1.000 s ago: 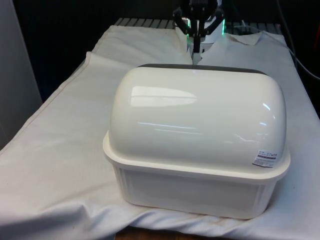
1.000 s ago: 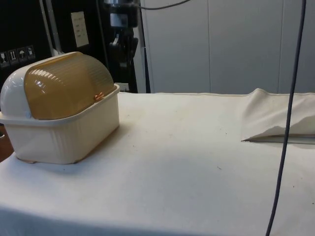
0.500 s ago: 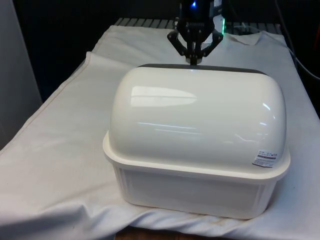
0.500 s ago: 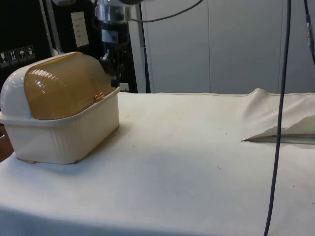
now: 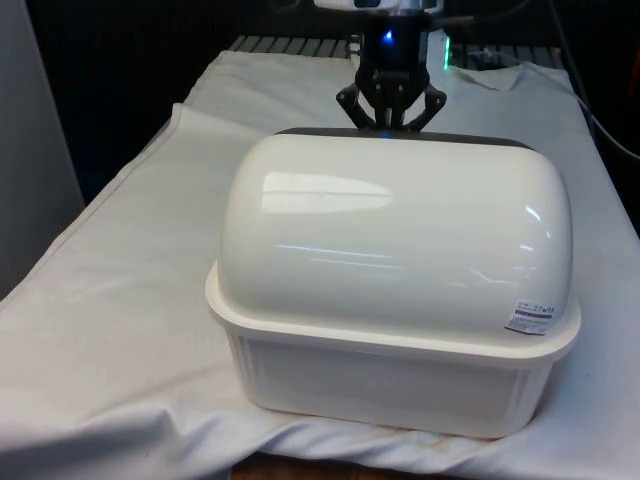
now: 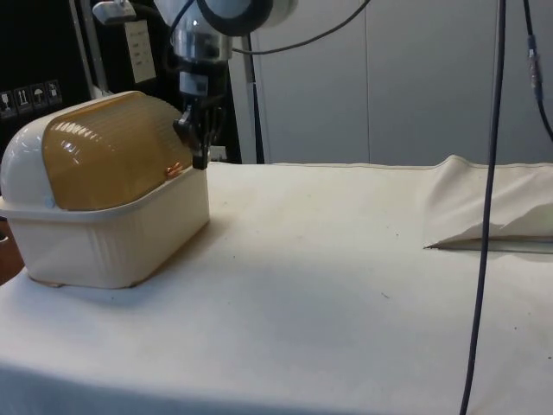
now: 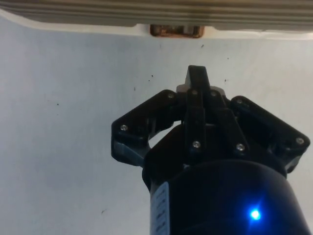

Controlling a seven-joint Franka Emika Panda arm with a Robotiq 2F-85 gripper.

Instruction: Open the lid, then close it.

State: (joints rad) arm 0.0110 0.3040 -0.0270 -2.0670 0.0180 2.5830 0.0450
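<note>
Just beside the bread box, at its closed amber lid, hangs the gripper, fingers pressed together. Sliding past the small copper handle would leave that lid unmoved

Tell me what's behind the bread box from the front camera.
Behind the bread box, the end effector hangs with fingers shut, level with the lid's copper handle in the side view. The box hides its fingertips, the handle and the cloth below.
</note>
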